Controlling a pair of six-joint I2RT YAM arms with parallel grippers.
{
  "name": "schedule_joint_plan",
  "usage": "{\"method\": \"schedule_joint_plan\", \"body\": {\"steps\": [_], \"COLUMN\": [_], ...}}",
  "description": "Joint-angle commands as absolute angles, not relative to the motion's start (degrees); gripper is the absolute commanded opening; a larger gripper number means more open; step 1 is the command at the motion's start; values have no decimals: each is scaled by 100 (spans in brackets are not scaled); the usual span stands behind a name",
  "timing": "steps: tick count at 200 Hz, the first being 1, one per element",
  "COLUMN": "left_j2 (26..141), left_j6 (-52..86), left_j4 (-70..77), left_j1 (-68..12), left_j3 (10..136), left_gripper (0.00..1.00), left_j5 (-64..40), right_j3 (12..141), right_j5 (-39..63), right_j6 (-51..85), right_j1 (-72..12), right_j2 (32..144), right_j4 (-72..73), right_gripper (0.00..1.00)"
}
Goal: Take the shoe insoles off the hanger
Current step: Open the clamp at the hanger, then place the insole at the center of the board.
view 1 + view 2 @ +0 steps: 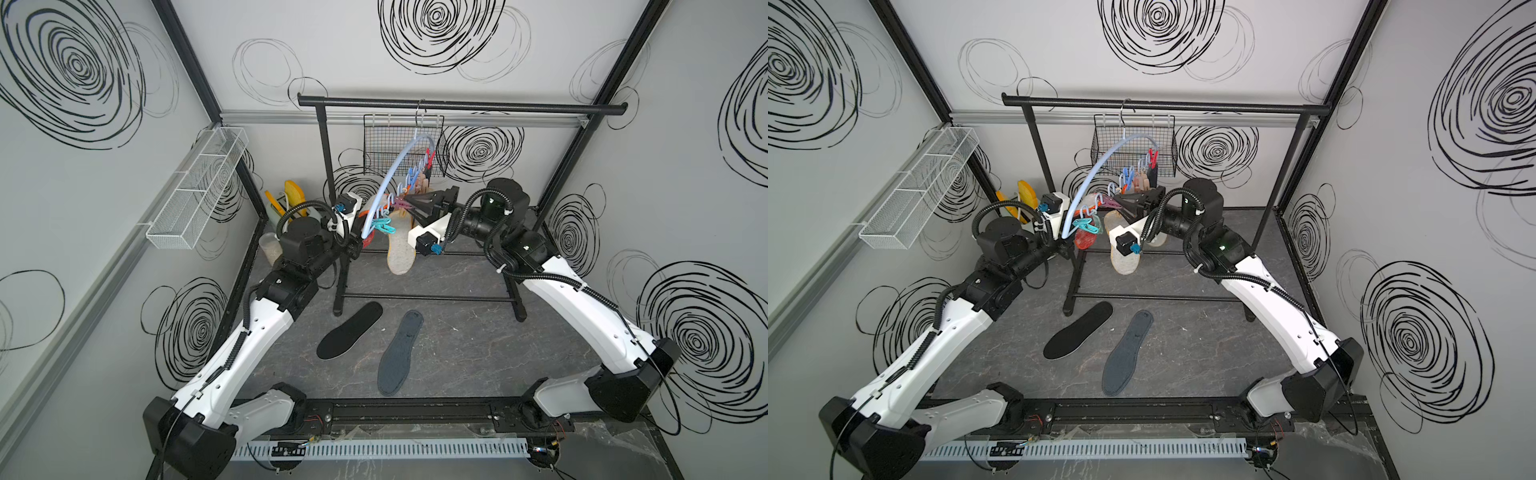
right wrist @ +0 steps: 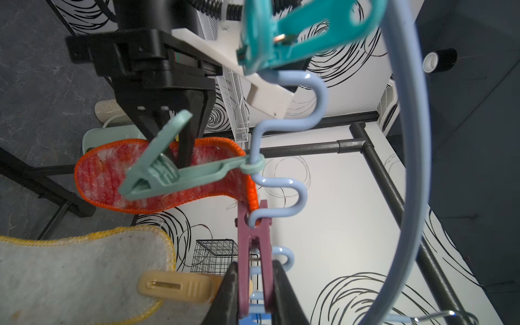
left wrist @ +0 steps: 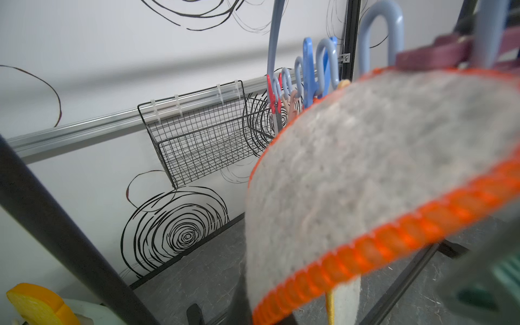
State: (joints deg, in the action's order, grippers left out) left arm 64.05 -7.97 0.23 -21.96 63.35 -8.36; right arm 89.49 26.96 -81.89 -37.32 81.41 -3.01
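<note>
— Between the fingers of your right gripper (image 2: 255, 266) sits a purple peg (image 2: 254, 247); the jaws are pressed tight against its two sides. That peg hangs on the wavy lower bar of the hanger (image 2: 417, 154) and clips one end of the mottled red insole (image 2: 107, 180).

— And the left arm?

— Your left gripper (image 2: 177, 146) is drawn narrow on the long, orange-stitched edge of that same red insole, partway along it. Its wrist camera shows you mostly the insole's grey underside, close and blurred.

— Where does the hanger sit?

— You will find it hooked over the black garment rail (image 1: 457, 107), pale blue and arched. It is swung round so one end points toward your left arm, and it lies between both grippers. A mint peg (image 2: 157, 174) and a teal peg (image 2: 281, 36) share the wavy bar with the purple one. Just beside them a grey felt insole (image 1: 399, 245) with a yellow edge hangs down, a beige peg (image 2: 180, 287) at its rim.

— Anything off already?

— Two insoles lie flat on the dark table (image 1: 478, 353) in front of the rail's feet: a black insole (image 1: 351, 330) and, near it, a dark grey-blue insole (image 1: 401, 353). Behind the hanger, a black wire basket (image 1: 386, 141) is fixed to the back wall.
</note>
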Motion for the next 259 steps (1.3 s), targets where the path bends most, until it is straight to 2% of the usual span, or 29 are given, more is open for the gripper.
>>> {"method": "schedule_joint_plan", "body": {"steps": [1,24,40,62,75,83,93,131,157,191,194,203,235,252,259], "left_j2": [6209,5959,5809,5640,5556,5497,5415,4902,4391,3576,3514,3423,4263,5198,5584], "left_j6": [-312,134,267,370,441,510,649,1883,2788,4000,4138,4486,4732,4542,4518], "left_j4": [180,175,75,2,-19,-64,-128,217,607,999,1103,1358,2382,2563,2690], "left_j1": [-2090,-2009,-2002,-1986,-1983,-1994,-1988,-2084,-2496,-3643,-3767,-4254,-5701,-5947,-5966], "left_j3": [6056,5618,5503,5391,5338,5302,5222,4143,3298,2288,2188,1948,1807,2210,2357], "left_gripper": [0,0,0,0,0,0,0,0,0,2,7,11,13,5,5], "left_j5": [-378,-203,-243,-310,-426,-476,-494,-1120,-1372,-1582,-1514,-1302,-512,-643,-803], "right_j3": [8896,8827,8736,8686,8622,8562,8493,8095,7008,5587,5517,5332,5056,4742,4596], "right_j5": [2732,2770,2777,2769,2739,2712,2694,2752,3235,3113,3088,2974,2516,2426,2402], "right_j6": [-8201,-8209,-8158,-8054,-8032,-7987,-7864,-6988,-5177,-3592,-3509,-3237,-2334,-2047,-2016], "right_j1": [-3758,-3753,-3761,-3762,-3775,-3779,-3779,-3526,-3077,-2701,-2689,-2651,-2580,-2579,-2584], "right_j2": [8098,8061,8025,8007,7977,7936,7853,7272,6397,5096,5002,4766,4183,3903,3793], "right_j4": [-219,-153,-22,57,144,245,376,727,1933,2759,2743,2629,2080,2030,2052], "right_gripper": [21,26,41,54,67,79,85,88,89,90,90,90,90,89,89]}}
